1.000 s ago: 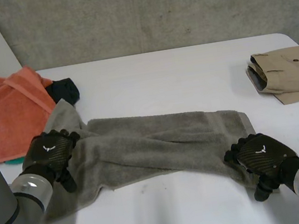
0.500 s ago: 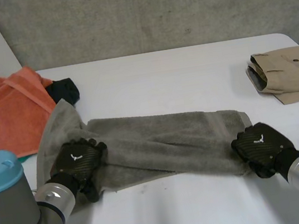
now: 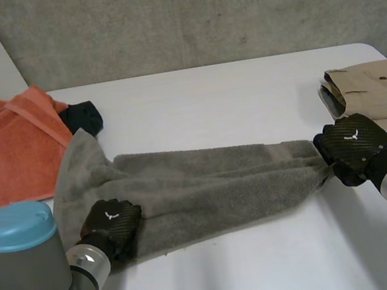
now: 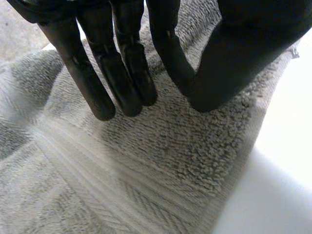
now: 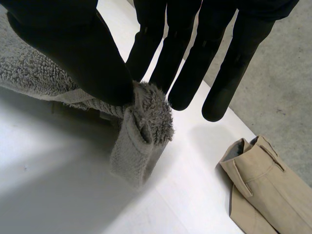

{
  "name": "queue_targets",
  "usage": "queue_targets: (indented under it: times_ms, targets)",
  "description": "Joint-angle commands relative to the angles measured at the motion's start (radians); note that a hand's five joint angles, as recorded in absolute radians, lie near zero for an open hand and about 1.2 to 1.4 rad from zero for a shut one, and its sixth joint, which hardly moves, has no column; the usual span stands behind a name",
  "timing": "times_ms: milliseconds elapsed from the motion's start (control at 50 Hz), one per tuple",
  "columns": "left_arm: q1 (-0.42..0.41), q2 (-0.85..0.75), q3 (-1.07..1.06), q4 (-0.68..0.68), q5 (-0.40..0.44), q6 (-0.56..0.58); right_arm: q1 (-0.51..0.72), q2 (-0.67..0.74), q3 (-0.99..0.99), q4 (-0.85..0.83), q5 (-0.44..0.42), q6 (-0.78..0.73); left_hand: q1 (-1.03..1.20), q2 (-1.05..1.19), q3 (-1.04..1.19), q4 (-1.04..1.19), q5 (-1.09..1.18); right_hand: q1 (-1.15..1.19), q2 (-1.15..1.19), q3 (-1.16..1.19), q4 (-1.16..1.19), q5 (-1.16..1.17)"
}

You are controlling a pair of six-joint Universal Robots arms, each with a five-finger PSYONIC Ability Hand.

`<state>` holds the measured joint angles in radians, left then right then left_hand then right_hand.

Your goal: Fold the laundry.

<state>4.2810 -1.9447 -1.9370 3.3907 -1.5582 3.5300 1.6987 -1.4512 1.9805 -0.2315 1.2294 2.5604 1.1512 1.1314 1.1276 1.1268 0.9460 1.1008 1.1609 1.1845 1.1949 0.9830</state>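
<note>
A grey towel (image 3: 207, 187) lies stretched in a long band across the white table (image 3: 270, 265). My left hand (image 3: 111, 225) sits on its near edge towards the left end. In the left wrist view its fingers (image 4: 122, 73) and thumb close together on the terry cloth (image 4: 161, 161) beside the edge. My right hand (image 3: 354, 144) holds the towel's right end. In the right wrist view its thumb (image 5: 83, 53) pinches the bunched end (image 5: 146, 122) against the fingers, slightly above the table.
Folded beige trousers (image 3: 376, 96) lie at the right edge, just behind my right hand, and show past its fingertips (image 5: 263, 190). An orange towel (image 3: 5, 151) and a black garment (image 3: 84, 117) lie at the back left.
My right hand closed on the towel's right end and drew it back and to the right, stretching the towel. My left hand slid to the near edge and closed.
</note>
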Motion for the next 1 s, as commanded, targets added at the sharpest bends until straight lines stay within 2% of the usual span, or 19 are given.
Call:
queue_targets:
  times_ms: [20, 80, 100, 120, 180, 300, 400, 480, 680, 1000]
  targets:
    - [-0.010, -0.007, 0.016, -0.007, -0.005, 0.006, 0.006, -0.008, -0.015, 0.001, 0.001, -0.005, 0.245, 0.265, 0.269, 0.269, 0.276, 0.295, 0.235, 0.212, 0.201, 0.239]
    - [-0.001, 0.062, 0.016, -0.014, -0.005, 0.006, 0.010, -0.012, -0.022, 0.006, 0.004, -0.012, 0.245, 0.265, 0.269, 0.269, 0.276, 0.295, 0.235, 0.212, 0.201, 0.239]
    - [0.000, 0.082, 0.015, -0.020, -0.002, 0.006, 0.010, -0.014, -0.025, 0.008, 0.004, -0.014, 0.184, 0.204, 0.208, 0.209, 0.215, 0.295, 0.235, 0.212, 0.201, 0.239]
    - [0.003, 0.120, 0.004, -0.037, 0.000, 0.006, 0.010, -0.018, -0.031, 0.011, 0.004, -0.013, -0.121, -0.102, -0.098, -0.097, -0.091, 0.295, 0.235, 0.212, 0.201, 0.239]
    - [0.008, 0.180, -0.023, -0.091, 0.003, 0.007, 0.010, -0.017, -0.041, 0.008, 0.004, -0.012, -0.668, -0.649, -0.645, -0.644, -0.638, 0.295, 0.235, 0.212, 0.201, 0.239]
    - [0.031, 0.222, -0.074, -0.128, 0.007, 0.015, 0.007, 0.008, -0.084, 0.001, 0.018, -0.011, -0.717, -0.698, -0.694, -0.693, -0.687, 0.295, 0.235, 0.212, 0.201, 0.239]
    - [0.048, 0.214, -0.123, -0.128, 0.007, 0.067, 0.007, 0.104, -0.161, 0.008, 0.122, -0.003, -0.717, -0.698, -0.694, -0.693, -0.687, 0.295, 0.235, 0.212, 0.201, 0.239]
    - [0.043, 0.208, -0.138, -0.128, 0.006, 0.076, 0.013, 0.155, -0.206, 0.011, 0.171, -0.005, -0.709, -0.689, -0.685, -0.684, -0.678, 0.295, 0.235, 0.212, 0.201, 0.239]
    - [0.034, 0.184, -0.145, -0.123, 0.004, 0.078, 0.024, 0.215, -0.255, 0.003, 0.176, 0.000, -0.691, -0.671, -0.667, -0.667, -0.660, 0.295, 0.235, 0.212, 0.201, 0.239]
    - [0.033, 0.116, -0.140, -0.041, -0.002, 0.080, 0.027, 0.215, -0.241, 0.000, 0.168, 0.000, -0.621, -0.601, -0.597, -0.596, -0.590, 0.295, 0.235, 0.212, 0.201, 0.239]
